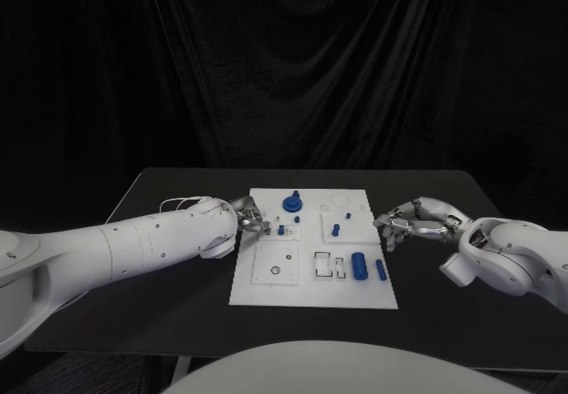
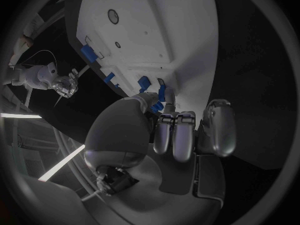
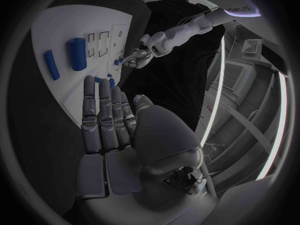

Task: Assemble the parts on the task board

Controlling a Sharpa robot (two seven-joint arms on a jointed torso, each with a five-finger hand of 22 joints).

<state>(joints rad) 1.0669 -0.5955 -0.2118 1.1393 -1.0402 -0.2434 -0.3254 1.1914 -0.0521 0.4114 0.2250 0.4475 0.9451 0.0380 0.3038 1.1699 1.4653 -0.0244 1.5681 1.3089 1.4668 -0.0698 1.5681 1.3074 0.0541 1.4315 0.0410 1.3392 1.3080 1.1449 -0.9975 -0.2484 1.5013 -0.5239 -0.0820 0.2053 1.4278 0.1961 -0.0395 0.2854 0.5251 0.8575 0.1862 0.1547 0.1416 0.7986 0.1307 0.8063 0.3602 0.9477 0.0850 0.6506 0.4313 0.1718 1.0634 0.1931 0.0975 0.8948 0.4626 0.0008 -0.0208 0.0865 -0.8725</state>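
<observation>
White rectangular task board (image 1: 310, 291) mid black counter (image 1: 154, 320). Blue parts counted on it: one knobbed piece (image 1: 292, 202) at far edge, four small pegs (image 1: 335, 230) mid-board, two cylinders (image 1: 359, 266) near right edge. Left robot hand (image 1: 249, 218) over board's left edge, grip unclear. Right robot hand (image 1: 409, 223) at right edge, fingers straight, holding nothing. Bare counter all round board.

The left hand (image 2: 181, 130) reaches over the left edge of the white task board (image 2: 156, 35), its fingertips (image 2: 167, 121) beside a small blue part (image 2: 164, 96) there. More blue parts (image 2: 87, 52) stand across the board, and the right hand (image 2: 67, 87) hovers off its right edge, over the black counter (image 2: 250, 75).
</observation>
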